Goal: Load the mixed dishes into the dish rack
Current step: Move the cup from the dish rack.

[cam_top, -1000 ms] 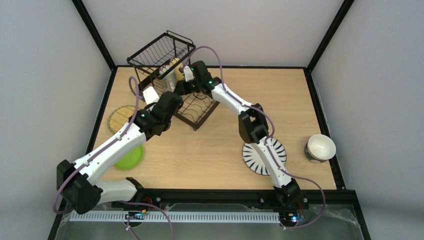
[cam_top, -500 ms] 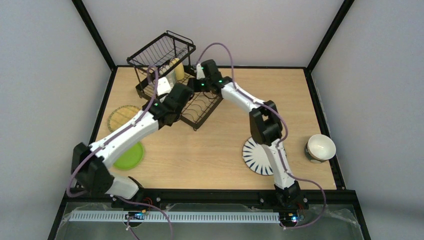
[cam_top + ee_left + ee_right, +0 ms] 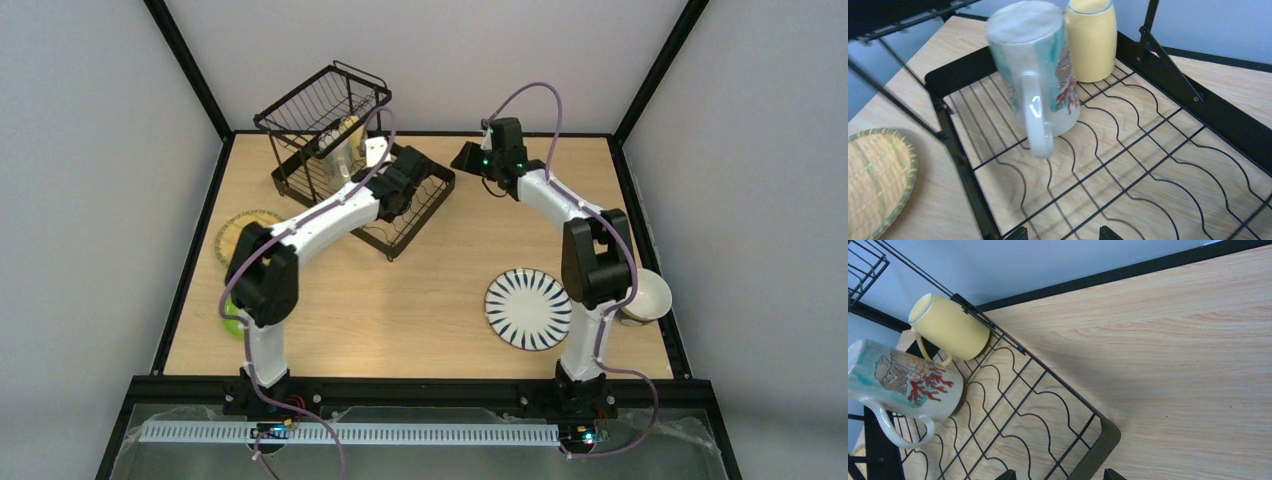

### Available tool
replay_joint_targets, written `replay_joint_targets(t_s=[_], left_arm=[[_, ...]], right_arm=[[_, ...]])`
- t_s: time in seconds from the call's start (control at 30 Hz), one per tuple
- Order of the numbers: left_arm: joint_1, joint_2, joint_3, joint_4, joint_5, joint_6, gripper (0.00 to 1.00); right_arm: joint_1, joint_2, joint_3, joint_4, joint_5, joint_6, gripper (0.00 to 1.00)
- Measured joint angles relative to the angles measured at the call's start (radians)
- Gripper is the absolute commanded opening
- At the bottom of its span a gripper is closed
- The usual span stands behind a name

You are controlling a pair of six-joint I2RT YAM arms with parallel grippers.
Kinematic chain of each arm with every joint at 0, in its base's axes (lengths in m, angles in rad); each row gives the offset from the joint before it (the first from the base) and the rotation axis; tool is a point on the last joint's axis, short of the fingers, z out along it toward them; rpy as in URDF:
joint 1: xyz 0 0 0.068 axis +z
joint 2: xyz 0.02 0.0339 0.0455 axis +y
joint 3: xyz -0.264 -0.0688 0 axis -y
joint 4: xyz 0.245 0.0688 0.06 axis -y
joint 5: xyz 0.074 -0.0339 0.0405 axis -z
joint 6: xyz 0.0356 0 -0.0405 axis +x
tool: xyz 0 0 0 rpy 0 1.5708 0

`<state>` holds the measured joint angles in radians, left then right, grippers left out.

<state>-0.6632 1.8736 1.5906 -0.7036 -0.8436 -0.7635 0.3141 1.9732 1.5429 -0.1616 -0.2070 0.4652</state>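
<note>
The black wire dish rack (image 3: 330,150) stands at the back left. A white and turquoise painted mug (image 3: 1038,75) and a yellow mug (image 3: 1091,40) stand upside down on its base; both also show in the right wrist view, white-turquoise and yellow (image 3: 950,332). My left gripper (image 3: 398,190) is open and empty over the rack's wavy dividers (image 3: 1064,234). My right gripper (image 3: 465,158) is open and empty just beyond the rack's right corner (image 3: 1060,474). The striped plate (image 3: 528,308), the woven plate (image 3: 235,235), the lime-green plate (image 3: 231,322) and one small bowl (image 3: 645,295) lie on the table.
The left arm hides most of the lime-green plate, and the right arm's elbow covers part of the bowl. The woven plate also shows in the left wrist view (image 3: 878,180). A black frame edges the wooden table (image 3: 420,300), with grey walls behind.
My right gripper has drawn back from the mugs to the right, off the rack. My left arm has stretched further right over the rack base.
</note>
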Motion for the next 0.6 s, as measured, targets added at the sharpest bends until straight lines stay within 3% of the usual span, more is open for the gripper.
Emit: replay_joint_targets(t_s=[0.3, 0.6], left_arm=[[0.009, 0.284, 0.243, -0.084, -0.087, 0.035, 0.83], [0.06, 0.428, 0.441, -0.175, -0.13, 0.023, 0.84]], right_arm=[[0.0, -0.064, -0.126, 0.122, -0.014, 0.014, 1.0], [0.0, -0.096, -0.167, 0.22, -0.042, 0.04, 1.0]])
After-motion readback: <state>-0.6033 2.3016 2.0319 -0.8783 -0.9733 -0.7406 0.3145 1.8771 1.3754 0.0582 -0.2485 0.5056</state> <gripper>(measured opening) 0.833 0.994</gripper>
